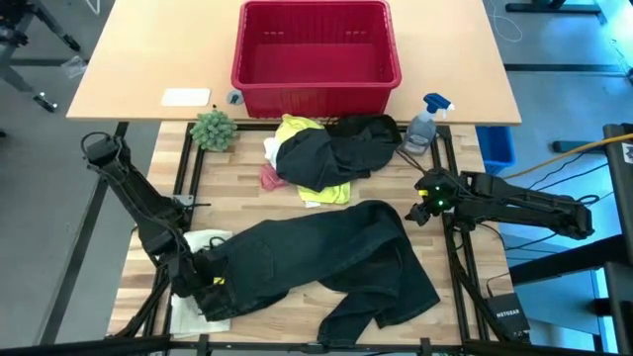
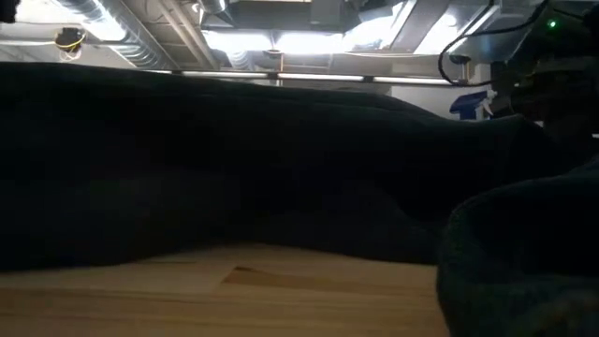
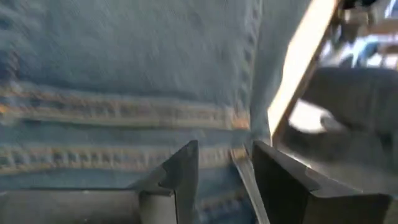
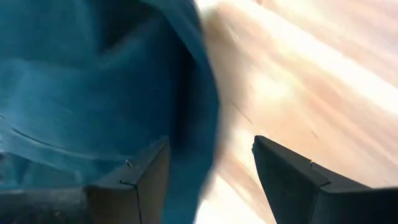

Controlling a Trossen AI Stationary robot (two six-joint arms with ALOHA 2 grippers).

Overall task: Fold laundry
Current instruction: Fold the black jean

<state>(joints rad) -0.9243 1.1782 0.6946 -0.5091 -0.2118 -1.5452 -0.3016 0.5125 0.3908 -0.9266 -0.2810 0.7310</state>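
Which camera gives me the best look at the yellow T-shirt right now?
The high view: the yellow T-shirt lies in the pile in front of the red basket, mostly under a dark garment. The low view and both wrist views show only dark fabric, no yellow.

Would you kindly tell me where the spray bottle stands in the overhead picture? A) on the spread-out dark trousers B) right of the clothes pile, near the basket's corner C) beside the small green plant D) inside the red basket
B: the spray bottle stands right of the clothes pile, just off the red basket.
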